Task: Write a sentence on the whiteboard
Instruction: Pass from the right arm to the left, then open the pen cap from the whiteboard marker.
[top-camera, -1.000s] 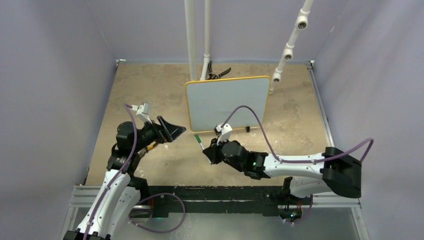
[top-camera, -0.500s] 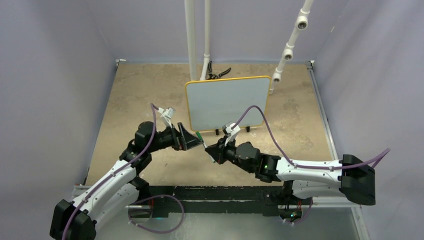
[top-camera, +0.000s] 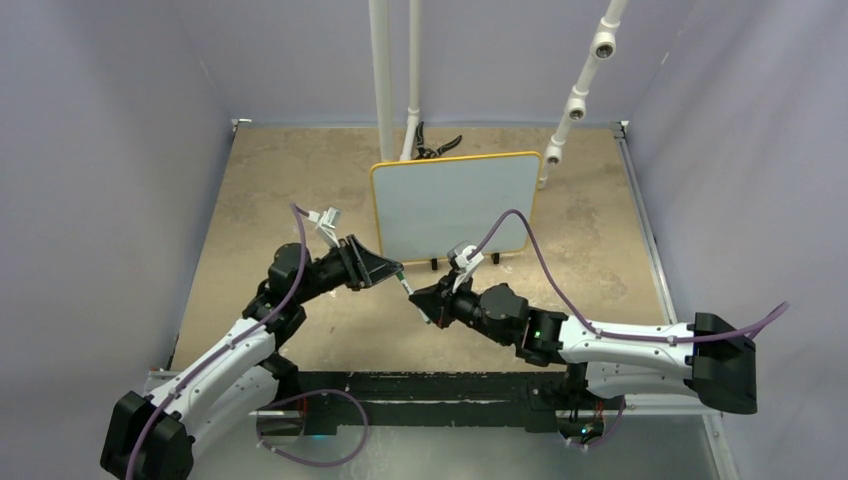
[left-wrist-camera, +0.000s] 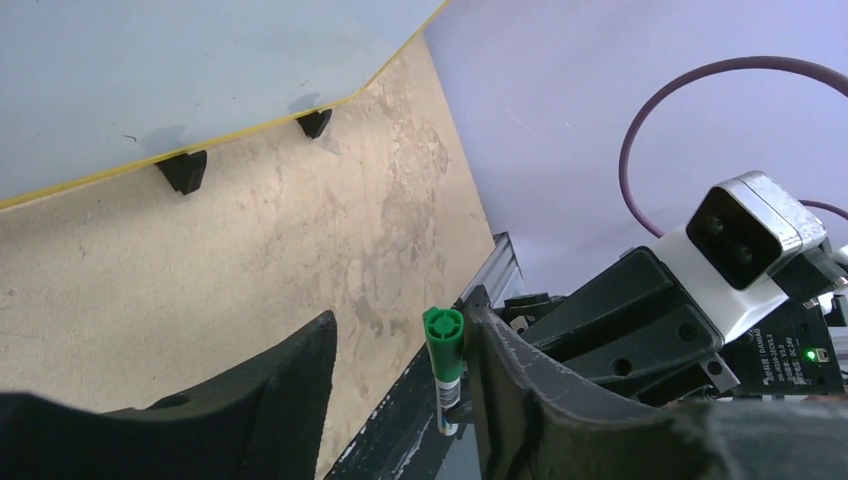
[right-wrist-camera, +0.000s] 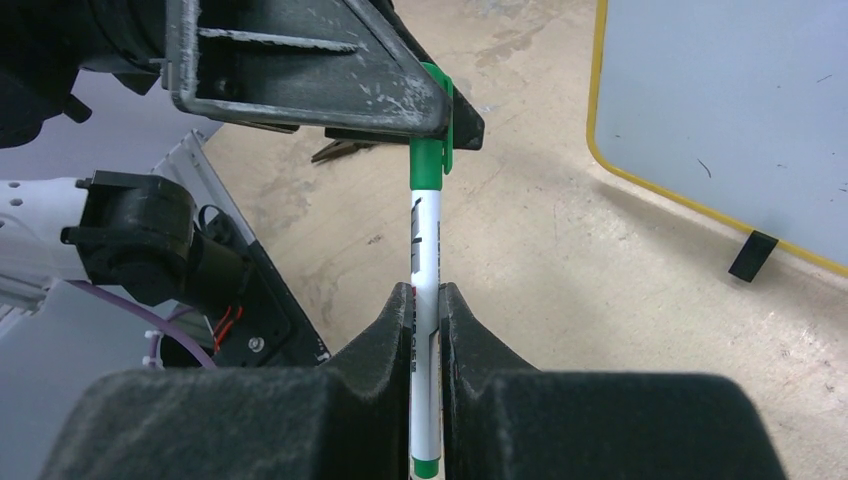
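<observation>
The whiteboard (top-camera: 455, 205), white with a yellow-orange frame, stands upright at the middle back of the table; its face (right-wrist-camera: 730, 110) (left-wrist-camera: 150, 70) is bare and no sentence shows on it. My right gripper (right-wrist-camera: 427, 295) (top-camera: 428, 298) is shut on the white barrel of a marker pen (right-wrist-camera: 427, 240) (top-camera: 405, 284), cap end pointing away toward the left arm. My left gripper (left-wrist-camera: 400, 330) (top-camera: 392, 272) straddles the green cap (left-wrist-camera: 443, 335). One finger touches the cap, while a gap remains on the other side.
The board's black feet (left-wrist-camera: 185, 170) rest on the tan tabletop. A black pliers-like tool (top-camera: 435, 150) lies behind the board beside two white poles (top-camera: 382, 80). A white jointed pipe (top-camera: 575, 100) slants at the back right. A metal rail (top-camera: 400, 385) runs along the near edge.
My left arm swung right to the pen and its jaws narrowed around the green cap. My right arm rose slightly, still holding the pen.
</observation>
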